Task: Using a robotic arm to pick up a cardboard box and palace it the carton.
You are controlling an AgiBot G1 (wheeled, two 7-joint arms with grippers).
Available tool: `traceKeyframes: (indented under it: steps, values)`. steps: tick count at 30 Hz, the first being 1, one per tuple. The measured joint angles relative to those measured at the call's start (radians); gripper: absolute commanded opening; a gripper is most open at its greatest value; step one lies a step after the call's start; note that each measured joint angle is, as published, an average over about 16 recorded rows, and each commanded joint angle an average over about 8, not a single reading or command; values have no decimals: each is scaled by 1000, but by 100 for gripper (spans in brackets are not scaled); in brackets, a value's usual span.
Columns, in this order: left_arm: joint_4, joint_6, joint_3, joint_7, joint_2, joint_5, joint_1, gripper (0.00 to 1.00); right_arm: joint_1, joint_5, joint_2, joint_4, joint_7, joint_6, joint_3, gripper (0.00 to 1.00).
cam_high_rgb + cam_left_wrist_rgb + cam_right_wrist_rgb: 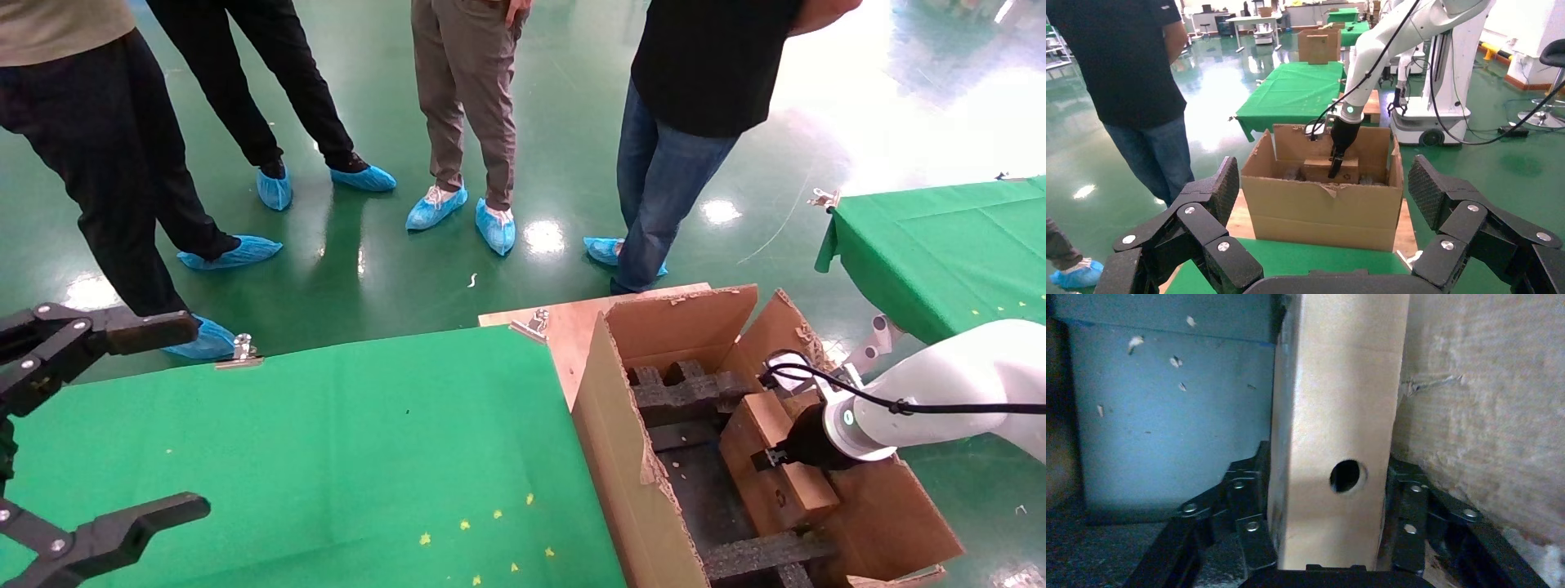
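The cardboard box (772, 465) stands inside the carton (621, 457), right of the table (327, 457).

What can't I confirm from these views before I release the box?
- Underside of the cardboard box: hidden in every view, so contact with the carton floor is unclear.
- Right gripper: one fingertip hidden by the box in the head view.
- Black foam inserts: partly covered by box and arm.
- Left gripper: open, parked, cut off by the frame edges.

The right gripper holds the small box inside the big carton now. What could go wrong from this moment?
1. The cardboard box sits close beside the carton wall, so the right gripper may scrape it when opening.
2. Black foam inserts lie at both ends of the box; it may settle tilted once released.
3. The left gripper hangs open over the green table, apart from the work.
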Motion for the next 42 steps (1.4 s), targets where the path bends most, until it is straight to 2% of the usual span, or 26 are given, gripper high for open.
traceKeyframes:
  steps: [10, 22, 32, 42]
  values:
    - [0, 0, 0, 0, 0, 0, 0, 100, 68, -26, 31, 58, 15, 1, 13, 100]
    - [0, 0, 0, 0, 0, 0, 0, 100, 282, -50, 100, 221, 37, -4, 86, 100]
    - [0, 0, 0, 0, 0, 0, 0, 100, 450, 55, 185, 414, 52, -68, 175, 100]
    - [0, -1, 0, 0, 0, -1, 0, 100, 513, 149, 234, 502, 58, -108, 223, 100]
